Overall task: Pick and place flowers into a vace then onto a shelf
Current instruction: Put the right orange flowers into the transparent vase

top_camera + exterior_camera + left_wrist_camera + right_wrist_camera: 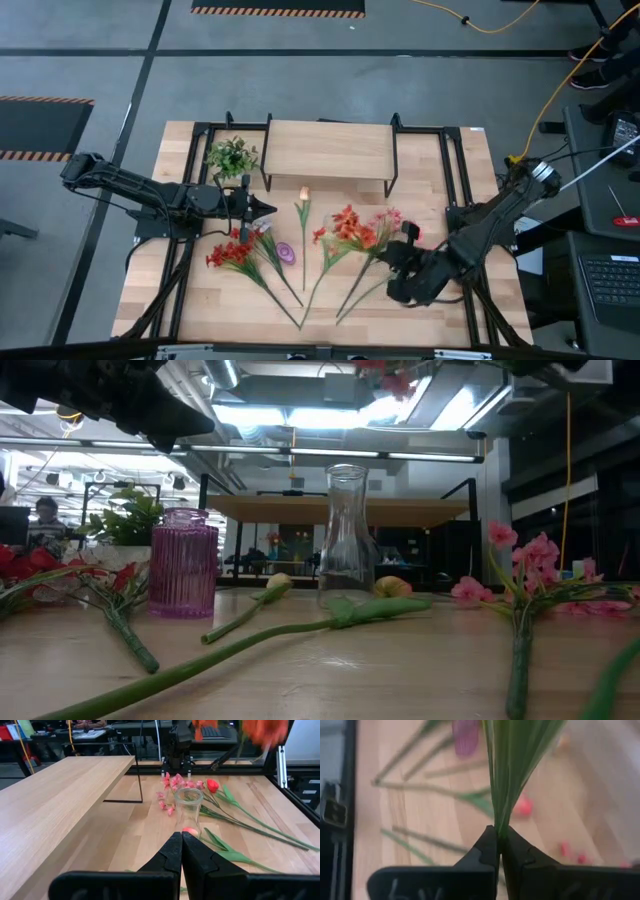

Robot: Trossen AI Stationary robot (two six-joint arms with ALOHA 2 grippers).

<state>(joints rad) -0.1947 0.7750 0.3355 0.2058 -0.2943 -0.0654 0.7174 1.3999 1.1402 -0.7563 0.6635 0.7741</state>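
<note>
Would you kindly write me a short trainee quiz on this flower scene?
1. True or false: the right gripper is shut on a flower stem.
2. The left gripper is: A open; B shut on a flower; C shut, holding nothing.
3. What colour is the ribbed vase?

Key: 1 true; 2 C; 3 purple.
</note>
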